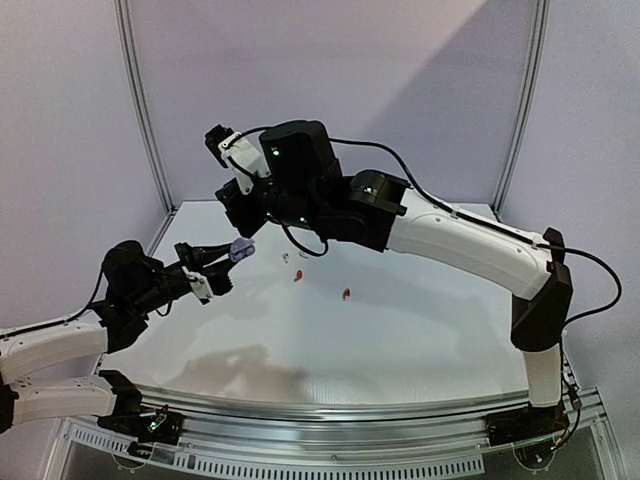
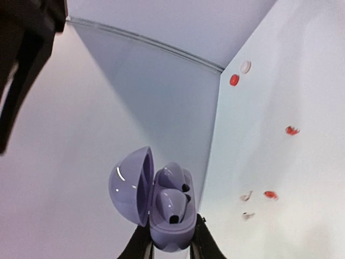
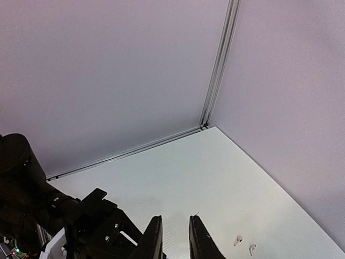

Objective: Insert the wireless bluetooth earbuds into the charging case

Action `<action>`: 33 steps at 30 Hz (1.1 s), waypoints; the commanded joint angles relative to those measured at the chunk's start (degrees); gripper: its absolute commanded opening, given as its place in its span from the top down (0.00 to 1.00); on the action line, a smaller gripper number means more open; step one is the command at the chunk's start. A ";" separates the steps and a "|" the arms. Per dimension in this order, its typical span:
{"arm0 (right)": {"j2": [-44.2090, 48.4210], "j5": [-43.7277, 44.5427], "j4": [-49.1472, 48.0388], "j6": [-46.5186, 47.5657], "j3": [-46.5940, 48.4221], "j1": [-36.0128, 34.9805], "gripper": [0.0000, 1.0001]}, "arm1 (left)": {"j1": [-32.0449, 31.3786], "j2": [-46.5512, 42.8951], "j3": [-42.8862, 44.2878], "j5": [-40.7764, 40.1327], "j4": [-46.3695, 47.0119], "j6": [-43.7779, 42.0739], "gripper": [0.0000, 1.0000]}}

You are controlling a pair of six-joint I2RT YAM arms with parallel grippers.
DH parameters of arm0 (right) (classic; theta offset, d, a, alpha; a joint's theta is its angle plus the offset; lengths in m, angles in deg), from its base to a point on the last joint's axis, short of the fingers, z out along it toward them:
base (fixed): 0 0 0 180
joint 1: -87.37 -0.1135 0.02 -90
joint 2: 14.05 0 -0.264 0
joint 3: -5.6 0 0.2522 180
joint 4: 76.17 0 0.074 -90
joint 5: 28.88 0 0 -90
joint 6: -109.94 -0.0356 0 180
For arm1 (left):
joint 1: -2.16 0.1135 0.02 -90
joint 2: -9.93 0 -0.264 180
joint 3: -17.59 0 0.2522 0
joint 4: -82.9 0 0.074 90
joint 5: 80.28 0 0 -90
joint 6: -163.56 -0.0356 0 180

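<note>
Lilac round plastic charging case (image 2: 161, 202), lid open, lilac earbuds (image 2: 171, 206) seated inside, pinched in left claw (image 2: 172, 245); red earbuds (image 2: 271, 194) and white earbuds (image 2: 246, 197) loose on white desk (image 1: 400, 340); right claw (image 3: 175, 240) narrowly parted, empty.

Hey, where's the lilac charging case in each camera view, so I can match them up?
Top external: lilac charging case, left of centre.
Left wrist: bottom centre, lid open.
Right wrist: not in it.
Shared landmark: the white earbuds, seen in both wrist views.
</note>
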 commanded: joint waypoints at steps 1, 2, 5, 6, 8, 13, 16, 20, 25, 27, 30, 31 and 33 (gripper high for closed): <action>-5.24 -0.02 7.93 -2.61 2.63 0.62 0.82 | 0.27 0.01 -3.40 1.66 6.53 -21.68 1.00; -5.74 -0.42 8.69 -3.90 2.49 0.64 0.82 | 0.27 0.22 -3.92 1.60 7.39 -23.26 1.00; -6.74 -1.94 10.81 -5.31 2.35 0.64 0.82 | 0.27 0.23 -3.99 1.11 7.40 -24.79 1.00; -7.00 -2.44 11.69 -5.57 2.35 0.66 0.82 | 0.27 0.23 -3.80 0.89 7.33 -24.88 1.00; -7.45 -2.80 13.63 -6.00 2.19 0.67 0.83 | 0.27 0.31 -3.49 0.35 7.35 -25.17 1.00; -5.36 -1.61 15.65 -7.50 -2.16 0.59 0.84 | 0.20 0.45 -3.18 -0.70 7.04 -24.57 1.00; -2.47 -0.98 15.54 -8.49 -6.23 0.56 0.84 | 0.27 0.66 -2.81 -1.25 6.96 -23.18 1.00; 0.06 0.02 15.52 -10.53 -8.40 0.66 0.84 | 0.27 0.67 -1.83 -1.70 3.76 -18.51 1.00; 3.92 5.18 12.22 -12.05 -9.52 2.27 0.83 | 0.26 3.46 5.35 -2.21 -17.12 4.96 1.00; 6.11 7.05 11.28 -14.79 -11.95 4.43 0.81 | 0.28 4.69 7.50 0.77 -25.26 16.44 1.00; 11.26 11.06 10.70 -18.81 -18.32 7.61 0.78 | 0.35 6.54 10.68 3.12 -35.11 31.69 1.00; 13.55 12.67 11.17 -19.90 -20.75 8.75 0.77 | 0.50 7.48 12.27 3.75 -37.74 36.05 1.00; 16.56 14.72 12.34 -24.45 -25.36 11.25 0.75 | 0.97 10.03 15.77 5.48 -42.82 43.18 1.00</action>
